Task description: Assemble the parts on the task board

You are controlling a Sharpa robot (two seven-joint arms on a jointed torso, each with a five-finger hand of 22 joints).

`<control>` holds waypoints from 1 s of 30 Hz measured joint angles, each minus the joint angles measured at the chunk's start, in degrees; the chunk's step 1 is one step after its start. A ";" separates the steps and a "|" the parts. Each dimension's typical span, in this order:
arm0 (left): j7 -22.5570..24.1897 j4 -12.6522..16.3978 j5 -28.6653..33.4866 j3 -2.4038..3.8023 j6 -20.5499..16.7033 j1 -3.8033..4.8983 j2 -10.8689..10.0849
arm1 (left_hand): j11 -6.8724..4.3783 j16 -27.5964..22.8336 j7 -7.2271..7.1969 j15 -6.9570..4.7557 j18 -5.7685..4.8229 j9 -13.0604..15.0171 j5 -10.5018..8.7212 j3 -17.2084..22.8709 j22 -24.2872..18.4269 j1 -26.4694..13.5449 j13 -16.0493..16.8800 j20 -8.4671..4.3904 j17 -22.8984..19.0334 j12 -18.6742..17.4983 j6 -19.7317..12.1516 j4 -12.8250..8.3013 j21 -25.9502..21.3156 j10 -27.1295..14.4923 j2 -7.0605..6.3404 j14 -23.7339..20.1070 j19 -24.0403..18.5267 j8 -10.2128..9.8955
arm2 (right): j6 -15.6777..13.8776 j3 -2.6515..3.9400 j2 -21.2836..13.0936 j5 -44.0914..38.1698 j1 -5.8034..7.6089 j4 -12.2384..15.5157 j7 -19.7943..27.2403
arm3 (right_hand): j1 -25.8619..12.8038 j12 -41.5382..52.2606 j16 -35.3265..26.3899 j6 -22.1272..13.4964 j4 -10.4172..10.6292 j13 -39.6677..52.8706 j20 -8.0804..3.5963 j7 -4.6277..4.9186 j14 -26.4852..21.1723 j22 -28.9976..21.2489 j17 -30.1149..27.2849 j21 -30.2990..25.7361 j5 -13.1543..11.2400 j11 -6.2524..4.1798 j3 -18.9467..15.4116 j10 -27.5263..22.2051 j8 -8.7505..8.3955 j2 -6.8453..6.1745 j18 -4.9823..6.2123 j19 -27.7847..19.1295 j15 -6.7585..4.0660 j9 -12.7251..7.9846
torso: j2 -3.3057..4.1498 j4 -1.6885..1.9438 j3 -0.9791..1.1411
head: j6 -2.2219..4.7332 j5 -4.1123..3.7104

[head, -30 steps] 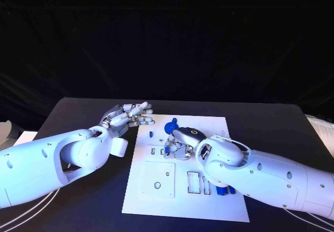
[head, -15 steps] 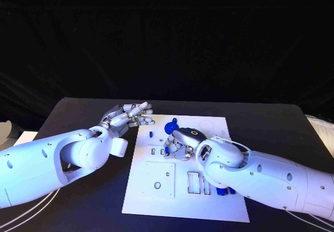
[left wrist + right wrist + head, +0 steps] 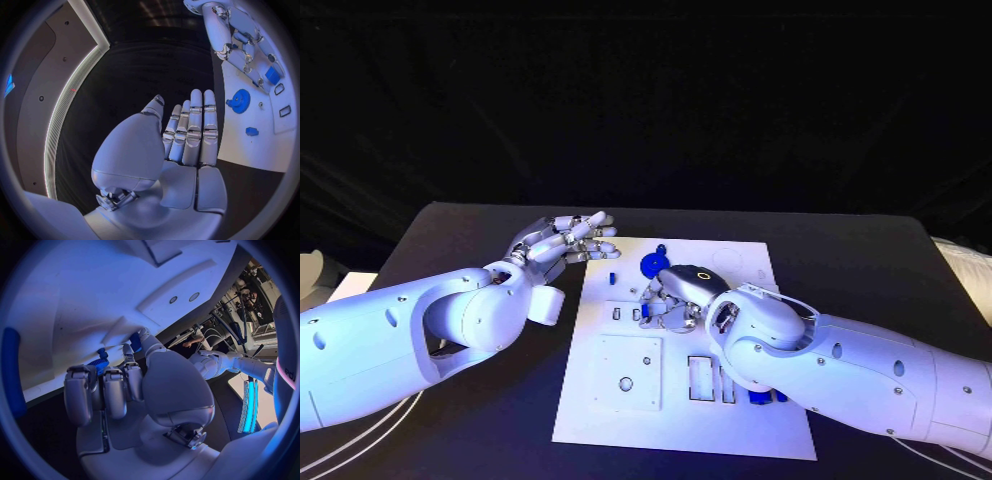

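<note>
Meanwhile, task board (image 3: pixel 733 420) carries blue parts (image 3: pixel 652 264) under right hand (image 3: pixel 678 293).

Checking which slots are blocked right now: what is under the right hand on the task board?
The right hand rests over the task board near its middle. A small blue part shows at its fingertips, beside the blue round part. Whatever slots lie beneath the palm are covered.
</note>
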 measured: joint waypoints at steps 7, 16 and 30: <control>0.00 -0.09 0.00 0.00 0.09 0.00 0.02 | 0.00 -0.23 0.00 0.00 0.00 0.00 0.00 0.00 -0.02 0.00 0.00 0.00 0.13 -0.16 0.00 0.00 0.00 0.00 0.00 0.00 0.00 0.00 | -2.13 -0.03 -1.00 0.36 -0.23 0.87 1.41 | -1.01 -0.32 -0.32 -1.33 1.59 0.00 0.00 0.19 0.00 0.00 0.00 -0.24 1.36 0.00 -1.59 0.00 0.00 -1.83 0.00 0.00 0.00 -0.32 | 0.01 0.00 0.00 | 0.00 -0.04; -0.06 -0.29 0.00 0.00 0.17 0.00 0.04 | 0.00 -0.23 0.00 0.00 0.01 0.00 0.00 0.08 -0.05 0.00 0.00 0.00 0.22 -0.26 0.00 -0.08 0.00 0.00 0.00 0.00 0.00 0.00 | -3.89 0.38 -3.12 2.95 -0.29 2.76 8.17 | -0.81 -1.54 -0.55 -2.75 3.71 -0.01 0.41 0.49 0.00 -0.01 -0.01 -0.57 1.59 0.41 -3.71 0.00 0.00 -2.78 0.00 -0.01 0.42 -0.58 | 0.01 0.02 -0.01 | 0.07 -0.03; -6.34 -2.44 -4.93 0.00 0.91 0.02 0.22 | -5.62 25.60 -4.93 -5.97 0.00 0.80 0.00 0.27 5.16 -0.55 3.74 -6.15 22.73 5.36 5.55 0.41 10.35 13.67 0.67 14.13 14.16 1.67 | -3.54 1.55 -15.87 18.55 4.79 10.36 19.56 | 2.24 -3.39 -1.21 -3.58 5.75 0.00 0.82 0.57 0.01 -0.02 -0.01 -1.47 4.25 0.93 -5.75 0.11 0.56 -0.94 0.00 -0.01 0.83 -0.54 | -0.43 -0.36 0.00 | 0.40 0.16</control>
